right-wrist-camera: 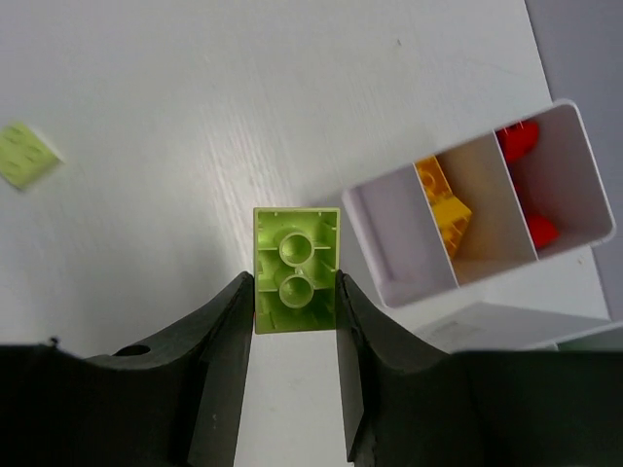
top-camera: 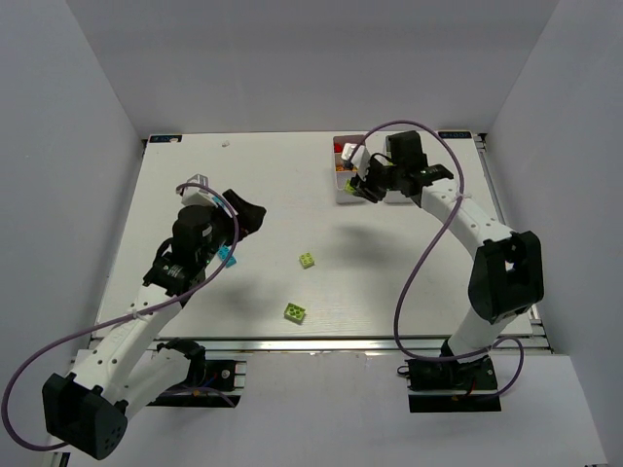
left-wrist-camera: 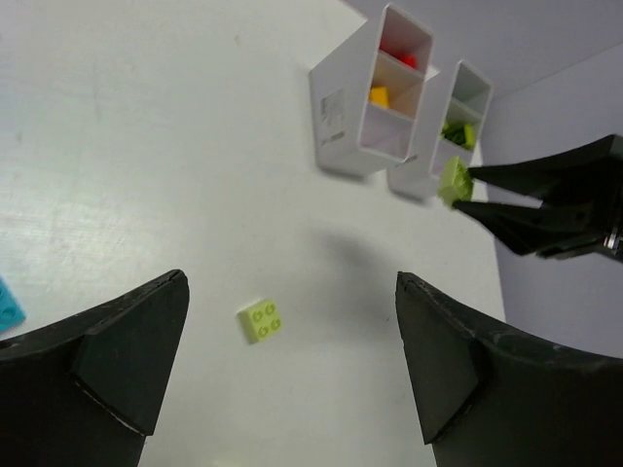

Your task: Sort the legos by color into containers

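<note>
Right hand [right-wrist-camera: 292, 292] grips a lime brick [right-wrist-camera: 297, 248] by its sides, the bins [right-wrist-camera: 399, 248] at two o'clock, apparently for dropping among the greens; left hand [left-wrist-camera: 292, 292] hangs wide open to the left of a loose lime brick [left-wrist-camera: 261, 319] on the table [left-wrist-camera: 146, 146].

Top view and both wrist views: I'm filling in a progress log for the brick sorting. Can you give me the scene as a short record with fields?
left hand: open, holding nothing, above the table
right hand: shut on a lime brick, beside the first bin
loose bricks: two lime ones mid-table, a cyan one by the left hand
first bin: red bricks, then an orange-yellow brick, last compartment bare
second bin: green pieces inside
</note>
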`<state>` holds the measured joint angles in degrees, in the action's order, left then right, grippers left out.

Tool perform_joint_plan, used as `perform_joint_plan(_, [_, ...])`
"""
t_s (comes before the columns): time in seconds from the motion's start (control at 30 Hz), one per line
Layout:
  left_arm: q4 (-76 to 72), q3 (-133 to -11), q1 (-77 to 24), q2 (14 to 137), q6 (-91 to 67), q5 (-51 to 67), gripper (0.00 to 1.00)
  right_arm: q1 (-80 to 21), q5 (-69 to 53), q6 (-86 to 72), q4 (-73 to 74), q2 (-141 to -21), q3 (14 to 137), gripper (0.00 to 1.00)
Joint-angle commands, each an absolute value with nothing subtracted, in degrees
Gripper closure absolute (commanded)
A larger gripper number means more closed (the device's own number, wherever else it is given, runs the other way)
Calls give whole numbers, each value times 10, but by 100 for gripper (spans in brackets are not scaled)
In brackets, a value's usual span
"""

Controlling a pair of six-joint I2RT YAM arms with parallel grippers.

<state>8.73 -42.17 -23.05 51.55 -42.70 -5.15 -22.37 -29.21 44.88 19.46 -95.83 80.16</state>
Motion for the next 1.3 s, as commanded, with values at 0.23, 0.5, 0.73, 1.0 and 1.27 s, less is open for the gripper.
perform_joint_plan(0.23, [165, -421, -227, 504, -436, -54, 5, -115, -144, 660, 188, -1004, 814, 100])
perform_joint_plan(0.5, [155, -419, -227, 527, -445, -37, 5, -87, -125, 713, 173, -1063, 847, 100])
perform_joint_plan(0.73, [167, -414, -227, 520, -450, -37, 5, -87, -119, 726, 169, -1100, 883, 100])
perform_joint_plan(1.0, [186, -411, -227, 511, -457, -48, 5, -87, -114, 724, 157, -1091, 861, 51])
perform_joint_plan(1.27, [265, -449, -226, 548, -477, -82, 15, -80, -140, 696, 163, -1047, 838, 48])
